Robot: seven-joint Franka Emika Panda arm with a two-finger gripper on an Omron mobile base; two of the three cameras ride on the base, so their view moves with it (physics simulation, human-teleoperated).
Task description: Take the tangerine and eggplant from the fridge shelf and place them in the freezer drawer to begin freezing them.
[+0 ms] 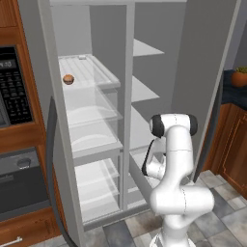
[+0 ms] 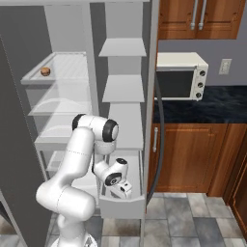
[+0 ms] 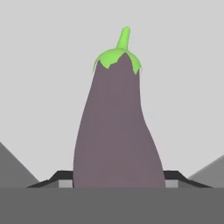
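- While the gripper (image 2: 126, 189) sits low in the freezer drawer (image 2: 123, 208), its jaws clamp the eggplant (image 3: 117, 131).
- The tangerine (image 1: 68, 79) rests on the fridge shelf (image 1: 91, 70), far left.

No text, label, brand, number or sign can be read anywhere. The black control panel of the built-in wall oven (image 1: 13, 87) carries rows of pale marks and a small display, but they are too blurred to make out. The white countertop toaster oven (image 2: 181, 75) has three round knobs on its right side with no markings that can be told.
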